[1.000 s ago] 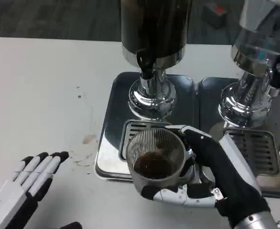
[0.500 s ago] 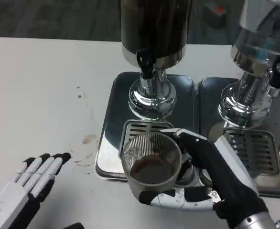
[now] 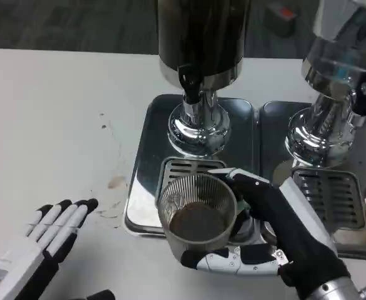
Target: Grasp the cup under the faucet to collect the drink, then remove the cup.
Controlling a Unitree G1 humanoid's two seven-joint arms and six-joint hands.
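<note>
A ribbed, clear cup [image 3: 197, 212] with dark drink in its bottom is held in the air over the front edge of the left steel drip tray [image 3: 147, 156]. My right hand [image 3: 276, 234] grips it, fingers wrapped round its right side and front. The cup is in front of and below the black faucet [image 3: 189, 80] of the dark drink dispenser [image 3: 202, 37], not directly beneath it. My left hand [image 3: 42, 240] hovers just above the white table at lower left, holding nothing, fingers stretched out together.
A second chrome dispenser [image 3: 333, 100] with its own drip tray and grille [image 3: 330, 197] stands at the right. Small brown stains [image 3: 115, 182] mark the table left of the tray. The white table spreads wide to the left.
The cup in my right hand has moved slightly toward me and left. My left hand has edged a little to the right.
</note>
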